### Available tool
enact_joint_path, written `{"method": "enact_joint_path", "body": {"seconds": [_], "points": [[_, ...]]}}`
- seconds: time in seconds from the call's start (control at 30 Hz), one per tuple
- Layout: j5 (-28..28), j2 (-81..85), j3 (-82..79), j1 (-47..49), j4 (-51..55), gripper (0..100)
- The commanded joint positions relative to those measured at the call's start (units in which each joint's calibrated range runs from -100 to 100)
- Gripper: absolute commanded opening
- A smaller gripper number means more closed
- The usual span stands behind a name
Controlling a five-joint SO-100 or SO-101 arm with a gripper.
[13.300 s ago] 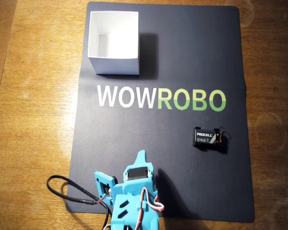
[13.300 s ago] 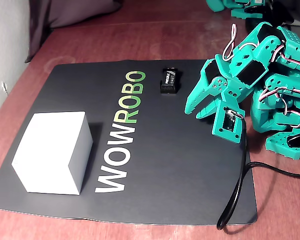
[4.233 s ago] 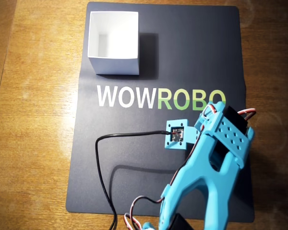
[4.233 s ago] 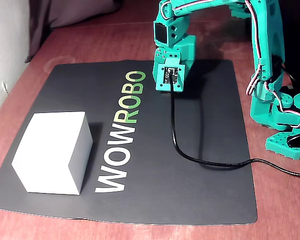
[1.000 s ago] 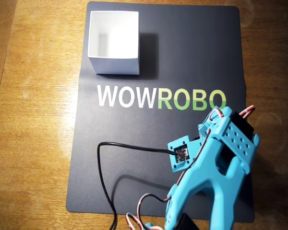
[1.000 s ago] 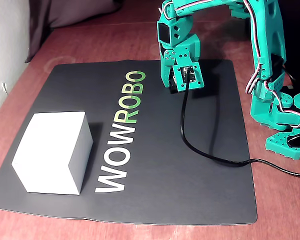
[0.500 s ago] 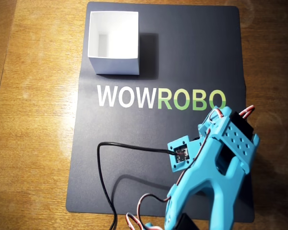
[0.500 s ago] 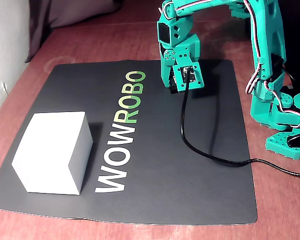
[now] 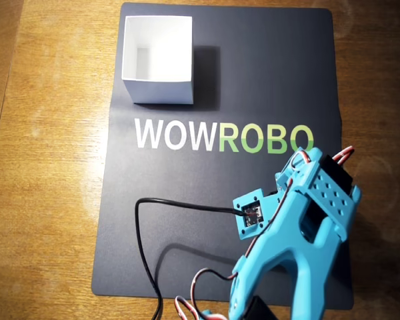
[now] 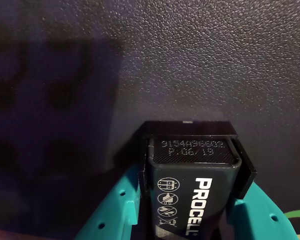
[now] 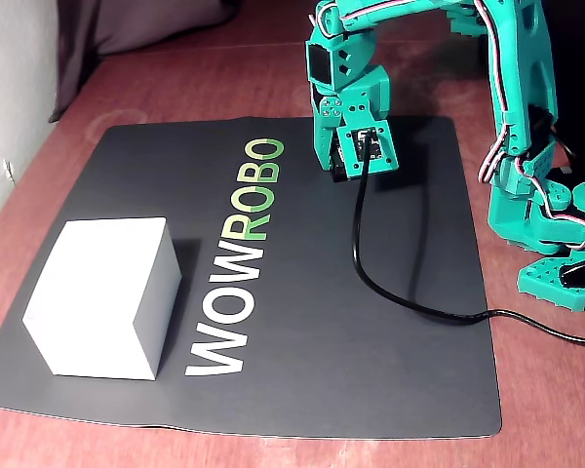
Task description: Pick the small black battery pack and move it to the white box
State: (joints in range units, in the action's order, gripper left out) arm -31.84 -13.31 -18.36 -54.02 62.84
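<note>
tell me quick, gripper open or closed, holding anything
Gripper: closed on the small black rectangular battery pack with white PROCELL lettering, a teal finger on each side.

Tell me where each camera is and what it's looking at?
Overhead view: sits above, facing straight down on the black mat, white box and the arm's blue back.
Wrist view: rides on the arm, looking past the claw at the small black battery pack between its fingers.
Fixed view: stands high beside the mat, looking down at a slant at the whole arm, claw down at the mat.
Shared: overhead and fixed views both show box, mat and black cable.
</note>
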Motion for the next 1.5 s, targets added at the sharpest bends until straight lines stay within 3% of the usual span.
{"method": "enact_joint_path", "body": {"seconds": [0.0, 0.5, 0.83, 1.13, 1.3, 1.47], "points": [[0.30, 2.56, 1.45, -0.35, 0.61, 7], [0.30, 4.76, 1.72, -0.12, 0.61, 7], [1.77, 10.98, 1.54, 8.56, 0.61, 7], [2.04, 11.68, 1.45, 8.21, 5.61, 8], [2.10, 11.68, 1.54, 5.51, 5.52, 18], [2.10, 11.86, 1.54, 1.64, 5.34, 20]]}}
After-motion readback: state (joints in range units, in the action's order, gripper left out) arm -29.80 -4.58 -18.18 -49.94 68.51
